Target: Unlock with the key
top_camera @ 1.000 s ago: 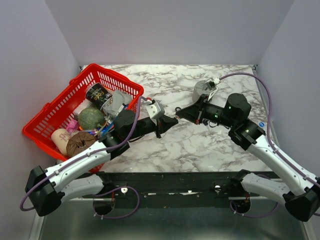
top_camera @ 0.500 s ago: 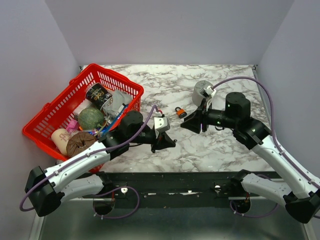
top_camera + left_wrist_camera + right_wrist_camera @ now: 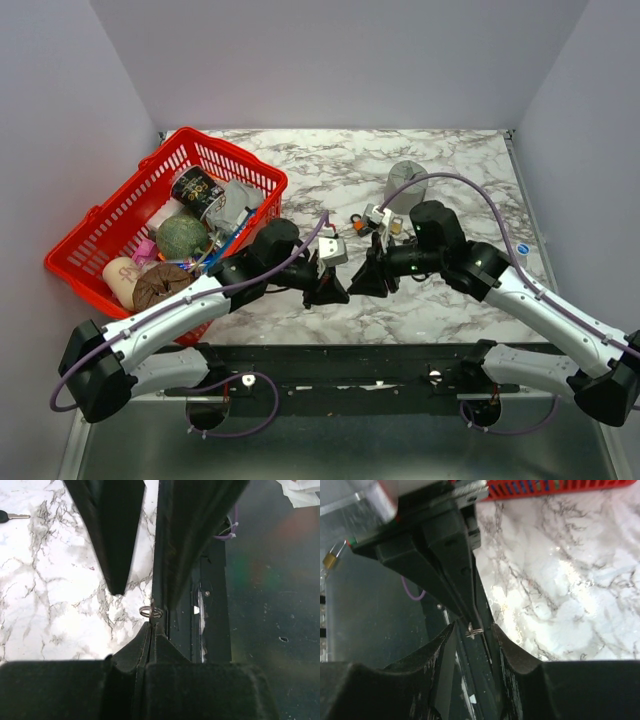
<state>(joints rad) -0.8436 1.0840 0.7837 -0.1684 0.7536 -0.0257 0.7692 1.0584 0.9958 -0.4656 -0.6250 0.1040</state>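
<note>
Left gripper (image 3: 151, 626) is clenched on a small wire ring (image 3: 150, 611). It pinches only the near edge, so most of the loop sticks out past the tips; we read that as presenting it for a handoff. Right gripper (image 3: 473, 630) comes in nose to nose with its jaws apart, one finger on each side of the ring and neither touching it as far as we can see, so it is released and grasping nothing. We can't tell if anything hangs off the ring; no blade or head shows on it. The key (image 3: 7, 516) is in neither gripper. It lies flat on the marble table (image 3: 430, 290), black head at the picture edge and blade pointing away from it, well apart from the pinch point, at the top left of the left wrist view. The meeting point sits right over the table's near edge, marble on one side and dark frame on the other, so our guess is that a fumbled ring lands on the frame. The orange padlock (image 3: 356, 220) sits on the marble just behind the right wrist, untouched. The red basket (image 3: 110, 215) is off to the left and not involved. Our judgement: unlocking proper is not yet started.
</note>
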